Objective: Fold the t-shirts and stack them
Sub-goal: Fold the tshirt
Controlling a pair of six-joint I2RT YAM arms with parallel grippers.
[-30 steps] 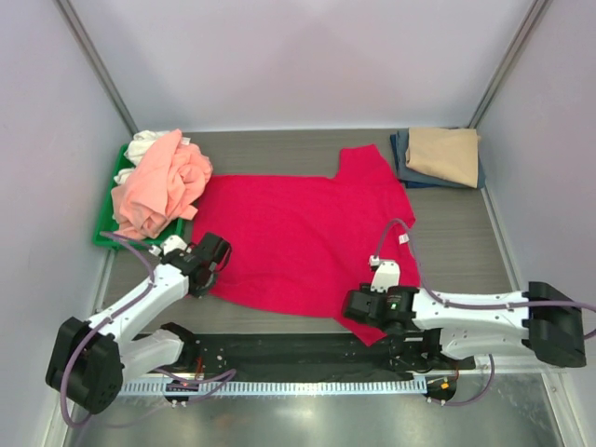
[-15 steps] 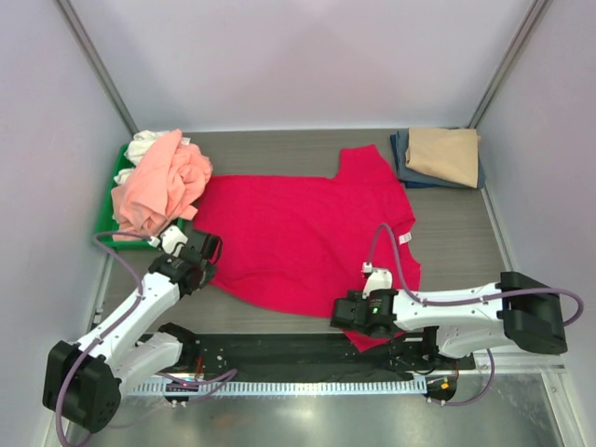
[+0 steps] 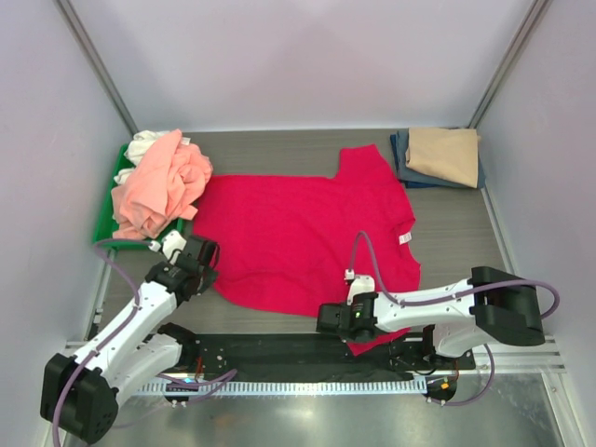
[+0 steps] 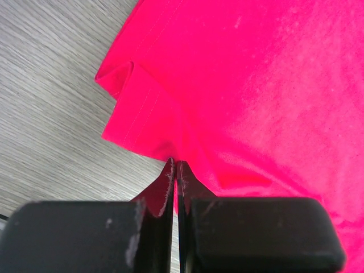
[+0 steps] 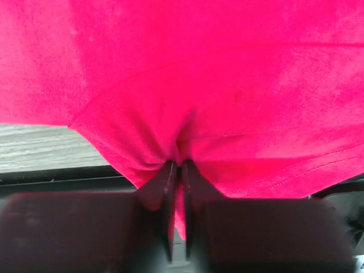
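Observation:
A crimson-red t-shirt (image 3: 307, 228) lies spread flat on the grey table. My left gripper (image 3: 200, 258) is shut on its left edge near the folded sleeve. In the left wrist view the red cloth (image 4: 239, 85) is pinched at the left gripper (image 4: 177, 165). My right gripper (image 3: 328, 319) is shut on the shirt's near hem. The right wrist view shows the hem (image 5: 187, 85) bunching into the closed right gripper (image 5: 179, 166). A salmon-pink shirt (image 3: 158, 186) and a white one (image 3: 142, 144) lie crumpled at the back left. A folded tan shirt (image 3: 445, 154) rests on a navy one (image 3: 401, 154) at the back right.
The crumpled shirts sit on a green tray (image 3: 104, 233) by the left wall. A black strip (image 3: 270, 349) runs along the table's near edge, between the arm bases. Grey walls close in the left, back and right sides.
My right gripper slid left along the near hem and shut on the cloth. The left gripper barely moved, still holding the shirt's edge.

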